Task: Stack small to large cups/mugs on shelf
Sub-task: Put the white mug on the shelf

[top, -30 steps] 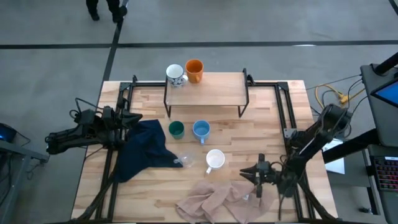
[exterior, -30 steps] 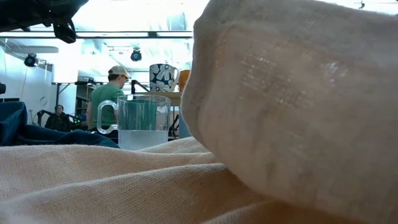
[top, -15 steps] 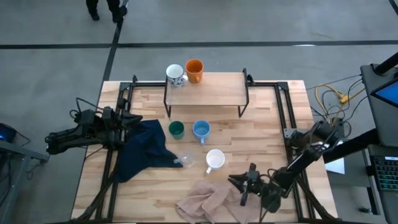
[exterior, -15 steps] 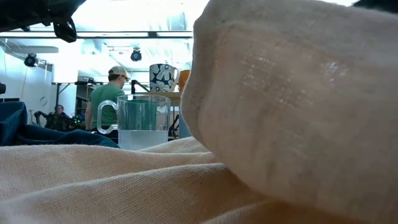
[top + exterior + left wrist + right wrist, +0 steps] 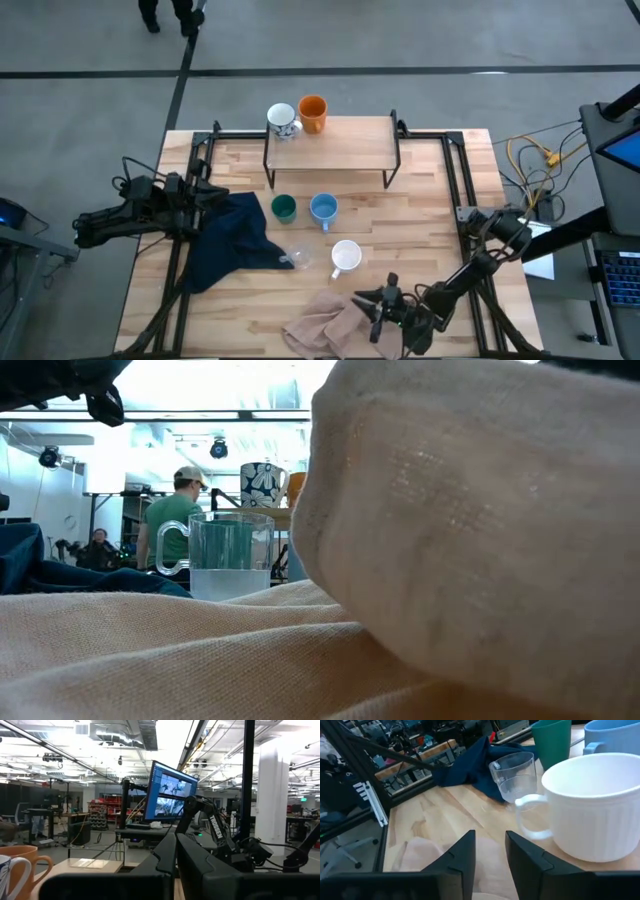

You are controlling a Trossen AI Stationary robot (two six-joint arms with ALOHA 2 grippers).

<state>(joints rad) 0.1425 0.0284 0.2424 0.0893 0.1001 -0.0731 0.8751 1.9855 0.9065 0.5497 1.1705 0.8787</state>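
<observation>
Low over the near edge of the tabletop (image 5: 430,200), the right pincer (image 5: 378,308) hovers at about five o'clock of the table, its two dark fingers (image 5: 462,857) standing a narrow gap apart with nothing between them, right at the edge of the beige cloth (image 5: 330,325) crumpled there. Just beyond it toward eleven o'clock stands the plain white mug (image 5: 346,256), with the clear glass cup (image 5: 298,257) beside that at nine o'clock, touching the dark blue cloth (image 5: 232,240). Farther toward twelve o'clock, the dark green mug (image 5: 284,208) and the light blue mug (image 5: 323,209) stand side by side just in front of the shelf (image 5: 345,143). On the shelf's far left end sit the patterned mug (image 5: 282,121) and the orange mug (image 5: 313,113), close together. At nine o'clock of the tabletop, the left pincer (image 5: 214,192) is held high with its fingers pressed shut and empty, at the edge of the dark blue cloth.
</observation>
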